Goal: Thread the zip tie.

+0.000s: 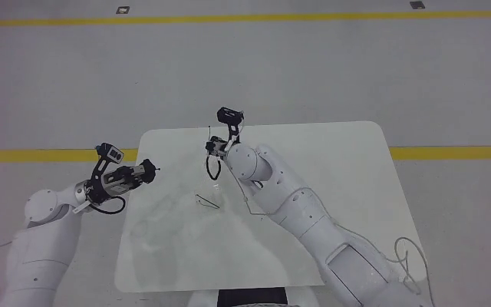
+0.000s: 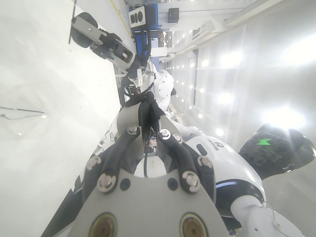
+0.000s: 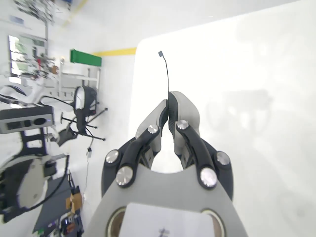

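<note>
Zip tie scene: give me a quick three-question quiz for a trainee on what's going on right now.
1. True or false: the right gripper is shut on a black zip tie.
2. In the right wrist view, which end of that zip tie sticks out past the fingertips? A) the square head B) the pointed tail C) neither end
3. Fill in: a second zip tie lies loose on the white ____.
Key: 1 true; 2 A; 3 table.
</note>
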